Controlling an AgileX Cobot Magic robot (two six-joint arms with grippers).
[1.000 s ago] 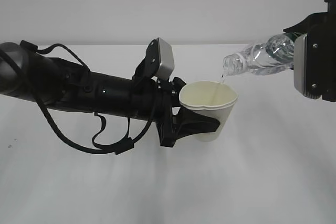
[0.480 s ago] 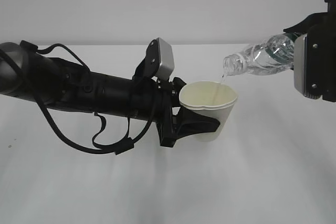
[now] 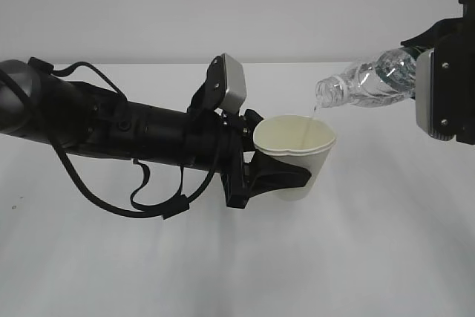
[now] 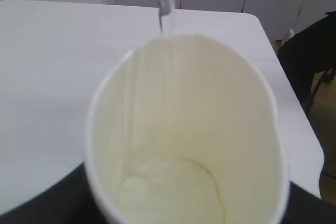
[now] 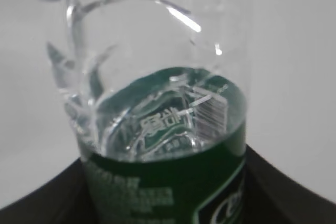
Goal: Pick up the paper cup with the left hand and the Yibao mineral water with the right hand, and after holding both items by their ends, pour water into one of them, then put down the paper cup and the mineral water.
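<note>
**Pour in progress: one cup, one bottle, both held in the air**

Step in hand: pouring. The bottle [image 3: 367,83] is tipped well past level, mouth down and left, directly above the far rim of the cup [image 3: 297,155]. A thin stream [image 4: 164,3] falls from the mouth into the cup; in the left wrist view the cream inside shows a shallow pool at the bottom.

Left claw [image 3: 278,176]: clamped round the lower wall of the cup, which stands upright and clear of the white surface [image 3: 237,272].

Right claw [image 5: 168,192]: clamped on the bottle at the green label [image 5: 157,187], near its base end. Only one of its fingertips shows in the exterior view, but dark jaw edges flank the bottle in the right wrist view.

Next move, as judged: little water remains, so the bottle should be righted once the stream stops, with the cup kept level, then both lowered to the surface and released, well apart.

Count:
- cup: one
- bottle: one, uncapped
- arms: two
- nothing else seen on the surface
</note>
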